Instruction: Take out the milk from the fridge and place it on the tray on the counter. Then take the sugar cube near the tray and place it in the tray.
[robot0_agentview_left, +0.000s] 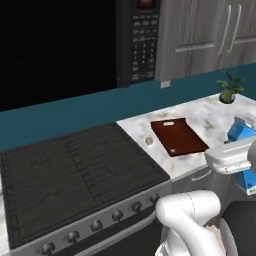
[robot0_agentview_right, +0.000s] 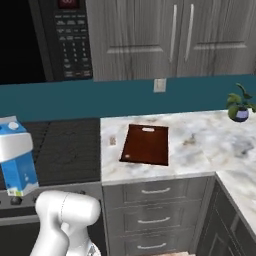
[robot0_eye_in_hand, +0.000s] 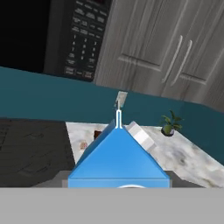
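You have the milk (robot0_agentview_right: 18, 161) in the air, gripped by the fingers — in the right base view the blue carton hangs at the far left, over the front edge of the black stove top (robot0_agentview_right: 65, 147), with the white hand wrapped across its upper half. In the left base view the same carton (robot0_agentview_left: 243, 134) shows at the right edge, partly hidden behind the white hand, well off the front of the counter (robot0_agentview_left: 210, 117). From the hand view you look straight over the carton's gabled top (robot0_eye_in_hand: 118, 157), its white cap to the right of the ridge; the finger tips themselves are hidden under it, so the grip is read from the base views, where the hand is closed around the carton.

The tray (robot0_agentview_right: 146, 144) lies flat on the counter (robot0_agentview_right: 200, 150), just right of the stove top, its pale slot at the edge nearest the teal back wall (robot0_agentview_right: 125, 100). It is bare. The sugar cube (robot0_agentview_right: 112, 141) sits on the marble just left of the tray, between it and the stove — close to the tray, not touching it. In the left base view you see the cube (robot0_agentview_left: 149, 141) just left of the tray (robot0_agentview_left: 178, 136) too.

A small potted plant (robot0_agentview_right: 239, 106) stands at the far right of the counter, well apart from the tray. A black microwave (robot0_agentview_right: 65, 40) hangs above the stove, with grey cabinets (robot0_agentview_right: 170, 37) to its right.
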